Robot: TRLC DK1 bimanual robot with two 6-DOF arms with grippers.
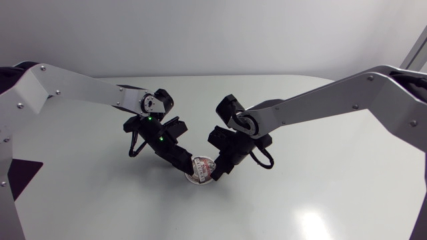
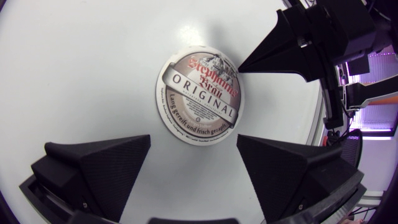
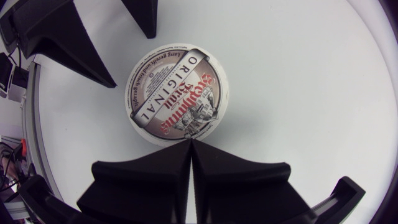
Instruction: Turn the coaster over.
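The round coaster (image 1: 202,169) lies flat on the white table (image 1: 320,193), printed face up. My left gripper (image 1: 187,169) stands open at its left edge. In the left wrist view the coaster (image 2: 200,98) lies just ahead of the spread fingers (image 2: 99,168), not between them. My right gripper (image 1: 219,173) is shut with nothing in it. Its joined tips (image 3: 191,143) rest at the rim of the coaster (image 3: 177,93), opposite the left gripper's fingers (image 3: 62,37).
Both arms meet over the middle of the table, their wrists bent down towards the coaster. A black cable loop (image 1: 265,160) hangs beside the right wrist. Nothing else lies on the table top but a dark, flat object at the left, partly behind the left arm.
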